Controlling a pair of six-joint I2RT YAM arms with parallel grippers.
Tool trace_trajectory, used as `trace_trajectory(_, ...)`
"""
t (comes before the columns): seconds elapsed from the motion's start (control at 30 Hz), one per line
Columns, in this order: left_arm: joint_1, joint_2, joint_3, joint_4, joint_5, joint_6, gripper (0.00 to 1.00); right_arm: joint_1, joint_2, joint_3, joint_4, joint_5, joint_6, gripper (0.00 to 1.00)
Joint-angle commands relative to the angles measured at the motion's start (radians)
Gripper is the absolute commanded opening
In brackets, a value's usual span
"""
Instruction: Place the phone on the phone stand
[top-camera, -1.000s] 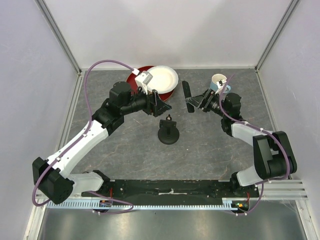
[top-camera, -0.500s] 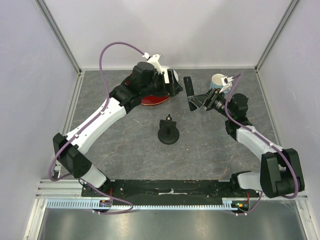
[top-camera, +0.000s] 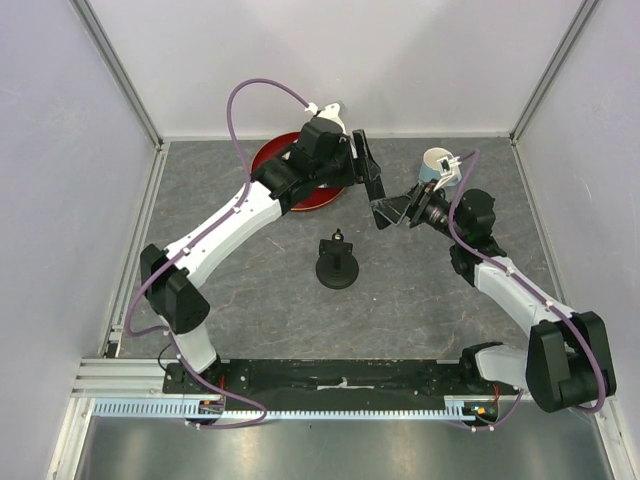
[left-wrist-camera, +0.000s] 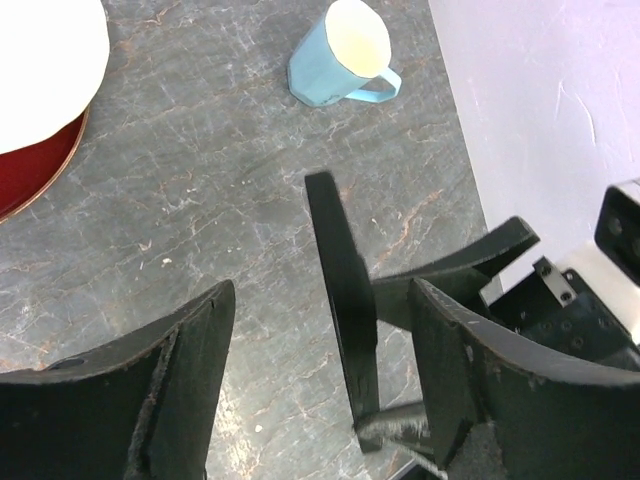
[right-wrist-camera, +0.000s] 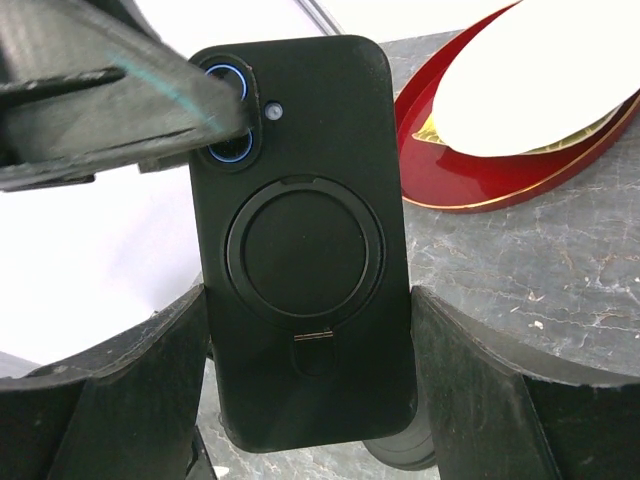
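Two end effectors meet over the middle-back of the worktop (top-camera: 250, 300). Nearest the arm bases, the phone stand (top-camera: 338, 266) sits alone on the grey stone surface with its disc base flat and its small clamp head up, and nothing touches it.

Just beyond it and slightly to the right, the phone (right-wrist-camera: 305, 240) is held off the worktop, well clear of the stand. The right end effector (top-camera: 388, 207) grips its lower half. In the right wrist view one finger presses each long edge, and the phone's back, with its round ring holder and its camera lenses, faces that camera.

The left end effector (left-wrist-camera: 320, 295) comes in from the other side with its fingers (left-wrist-camera: 190, 370) spread wide. In its own view the phone appears edge-on in the gap between them, closer to the right-hand finger, with grey worktop visible on either side of it. In the right wrist view one left finger crosses the phone's camera corner; whether it touches there I cannot tell.

Farther back, a white plate (left-wrist-camera: 40, 60) rests in a red dish (top-camera: 275, 160) behind the left arm. The blue mug (top-camera: 437, 165) stands upright near the rear right corner.
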Motion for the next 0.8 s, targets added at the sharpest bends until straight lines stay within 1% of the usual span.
trace_trajectory(0.0, -0.004, 0.036, 0.066, 0.001, -0.048, -0.054, 0.72, 0.031, -0.057, 0.034, 0.028, 0.019, -0.058, 0.0)
trace_trajectory(0.03, -0.005, 0.037, 0.063, 0.001, -0.054, -0.057, 0.66, 0.04, -0.058, 0.045, -0.004, 0.025, -0.07, 0.0)
trace_trajectory(0.1, -0.005, 0.03, 0.052, 0.001, -0.065, -0.059, 0.62, 0.069, -0.06, 0.059, -0.039, 0.063, -0.113, 0.0)
trace_trajectory(0.13, -0.004, 0.027, 0.047, 0.001, -0.079, -0.056, 0.53, 0.081, -0.059, 0.073, -0.068, 0.08, -0.124, 0.0)
trace_trajectory(0.2, -0.004, 0.007, 0.023, 0.001, -0.096, -0.05, 0.4, 0.118, -0.051, 0.083, -0.09, 0.118, -0.153, 0.0)
trace_trajectory(0.23, -0.004, -0.005, 0.012, 0.001, -0.112, -0.045, 0.27, 0.13, -0.048, 0.096, -0.11, 0.132, -0.161, 0.0)
trace_trajectory(0.3, -0.005, -0.03, -0.035, 0.007, -0.143, -0.037, 0.12, 0.17, -0.042, 0.11, -0.133, 0.185, -0.194, 0.0)
trace_trajectory(0.33, -0.005, -0.062, -0.055, 0.012, -0.155, -0.037, 0.02, 0.183, -0.037, 0.128, -0.169, 0.209, -0.206, 0.0)
trace_trajectory(0.4, -0.004, -0.104, -0.127, 0.049, -0.177, -0.018, 0.02, 0.218, -0.022, 0.143, -0.196, 0.258, -0.228, 0.01)
trace_trajectory(0.43, -0.004, -0.139, -0.146, 0.057, -0.188, -0.011, 0.02, 0.229, -0.014, 0.157, -0.211, 0.266, -0.239, 0.06)
trace_trajectory(0.47, -0.001, -0.151, -0.173, 0.058, -0.2, -0.008, 0.02, 0.236, 0.0, 0.163, -0.217, 0.27, -0.246, 0.3)
trace_trajectory(0.5, 0.007, -0.165, -0.183, 0.058, -0.221, -0.005, 0.02, 0.256, 0.003, 0.175, -0.232, 0.281, -0.259, 0.43)
trace_trajectory(0.53, 0.013, -0.198, -0.191, 0.06, -0.221, -0.008, 0.02, 0.265, 0.006, 0.18, -0.242, 0.293, -0.286, 0.52)
trace_trajectory(0.57, 0.022, -0.214, -0.206, 0.066, -0.218, -0.011, 0.02, 0.278, 0.009, 0.185, -0.252, 0.307, -0.306, 0.65)
trace_trajectory(0.67, 0.07, -0.271, -0.232, 0.086, -0.183, -0.056, 0.02, 0.33, -0.002, 0.205, -0.299, 0.385, -0.392, 0.78)
trace_trajectory(0.77, 0.093, -0.297, -0.243, 0.113, -0.169, -0.137, 0.02, 0.391, -0.025, 0.205, -0.314, 0.503, -0.469, 0.85)
